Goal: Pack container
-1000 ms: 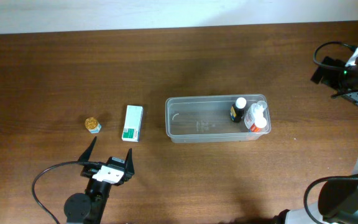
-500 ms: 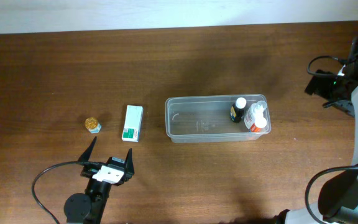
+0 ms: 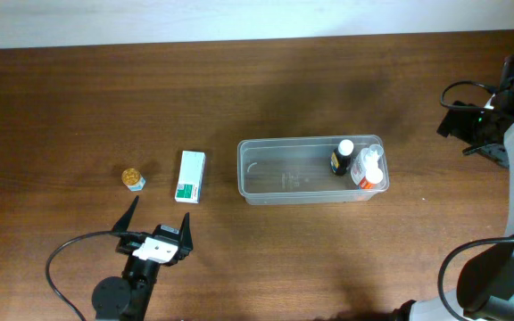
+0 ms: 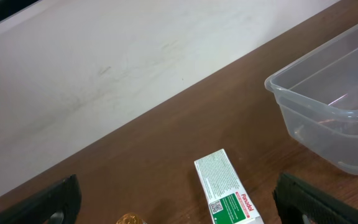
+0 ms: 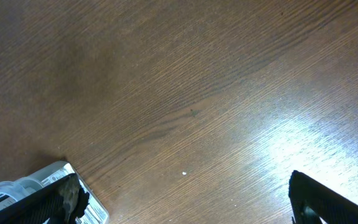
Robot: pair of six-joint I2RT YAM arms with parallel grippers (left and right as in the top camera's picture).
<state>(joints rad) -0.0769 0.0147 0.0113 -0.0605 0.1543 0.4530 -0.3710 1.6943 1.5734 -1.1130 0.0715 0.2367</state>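
Shows one small change against a second ago: right arm (image 3: pixel 482 120) drawn slightly inward at the far right edge of the table (image 3: pixel 239 89), with everything else lying as it did then.

Counts three items already inside the container (image 3: pixel 275 142): a dark bottle (image 3: pixel 342 157) with a white cap, a white bottle with a clear cap and an orange bottle (image 3: pixel 369 168) with a white cap, all crowded at the right end. Leaves two more out on the wood, off to the left: a white-and-green box (image 3: pixel 190 176) near the container's left end, and a small gold-topped jar (image 3: pixel 133 179) further left still. Puts the job at roughly half done, judging by that count.

Finds the container near the table's middle, upright, mouth open to the ceiling, long axis running left to right across the overhead view, parallel to the far edge; left half bare. Sets the box crosswise to it.

Has the left gripper (image 3: pixel 161 212) spread wide and empty, near the front edge, just short of box and jar. Shows the right gripper (image 5: pixel 182 193) likewise spread and empty, well to the container's right, seemingly raised above the wood, though hard to judge.
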